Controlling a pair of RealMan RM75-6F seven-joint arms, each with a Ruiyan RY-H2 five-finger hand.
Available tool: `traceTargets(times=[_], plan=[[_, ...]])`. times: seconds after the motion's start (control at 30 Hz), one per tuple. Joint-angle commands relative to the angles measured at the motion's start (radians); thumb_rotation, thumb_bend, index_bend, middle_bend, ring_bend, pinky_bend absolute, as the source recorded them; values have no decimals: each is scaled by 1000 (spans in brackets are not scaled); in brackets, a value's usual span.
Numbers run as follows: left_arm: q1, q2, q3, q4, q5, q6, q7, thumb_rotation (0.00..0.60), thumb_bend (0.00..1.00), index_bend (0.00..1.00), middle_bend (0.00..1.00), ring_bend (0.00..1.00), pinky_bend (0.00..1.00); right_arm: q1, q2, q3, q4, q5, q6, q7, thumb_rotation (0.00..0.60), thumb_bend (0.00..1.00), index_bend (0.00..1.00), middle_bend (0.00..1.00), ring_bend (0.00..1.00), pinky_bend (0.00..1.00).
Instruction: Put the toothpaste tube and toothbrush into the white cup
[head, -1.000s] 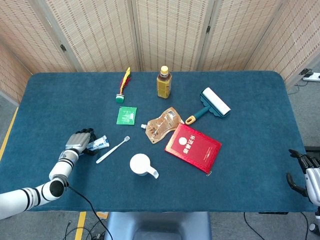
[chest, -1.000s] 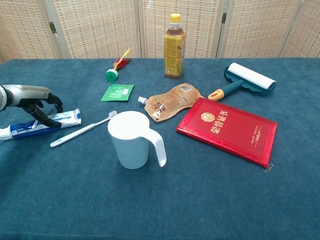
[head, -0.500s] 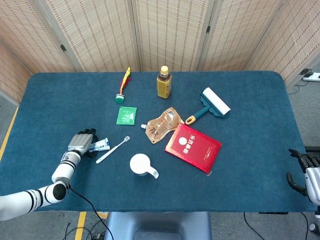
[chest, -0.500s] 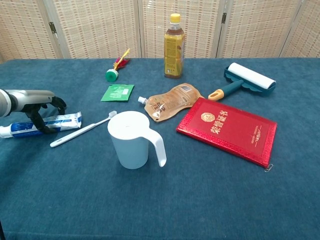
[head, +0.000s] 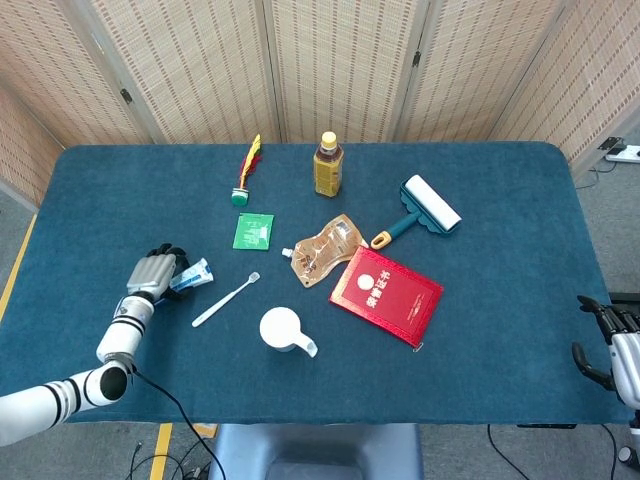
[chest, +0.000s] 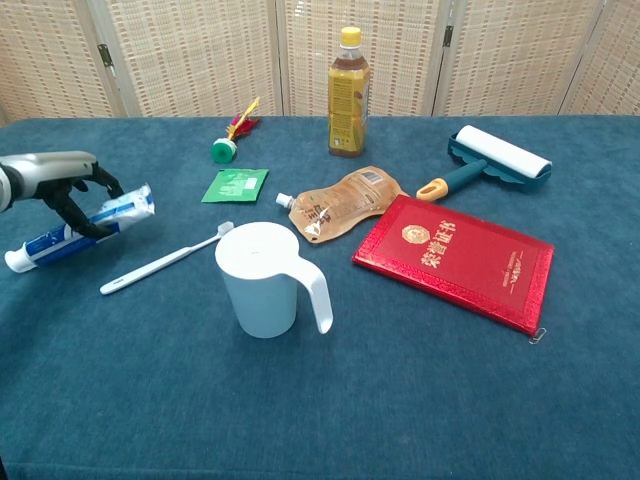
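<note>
The toothpaste tube (chest: 80, 228) has come up off the table near its left edge, tilted, pinched in the left hand's (chest: 62, 187) fingers, while the toothbrush (chest: 165, 258) lies beside the empty white cup (chest: 260, 280), so neither is in.

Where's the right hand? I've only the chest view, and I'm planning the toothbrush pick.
Observer: The head view shows the right hand past the table's right edge, near side. Its fingers are spread open.
Operator: Does the left arm cross the toothbrush?
Observer: No. From above, the left arm enters at the near left corner. The left hand holds the toothpaste tube, and the toothbrush lies apart, to their right.
</note>
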Motion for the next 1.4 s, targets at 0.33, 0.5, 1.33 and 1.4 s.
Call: traceTargets(times=[0.33, 0.5, 1.33, 1.4], plan=[[136, 155, -201, -126, 233, -51, -493, 600, 376, 649, 246, 85, 138, 5, 0, -1, -17, -5, -3, -22, 600, 343, 174, 299, 247, 249], [177, 195, -251, -193, 355, -64, -681, 600, 376, 648, 246, 85, 138, 6, 1, -2, -26, -8, -1, -31, 600, 342, 174, 299, 247, 249], [222, 284, -201, -409, 893, 106, -1185, 600, 376, 679, 257, 86, 139, -2, 8, -5, -56, -2, 6, -60, 600, 342, 174, 299, 247, 249], [217, 278, -188, -423, 900, 123, -1172, 600, 376, 679, 258, 86, 139, -2, 9, -4, -56, -2, 7, -60, 600, 343, 174, 299, 247, 249]])
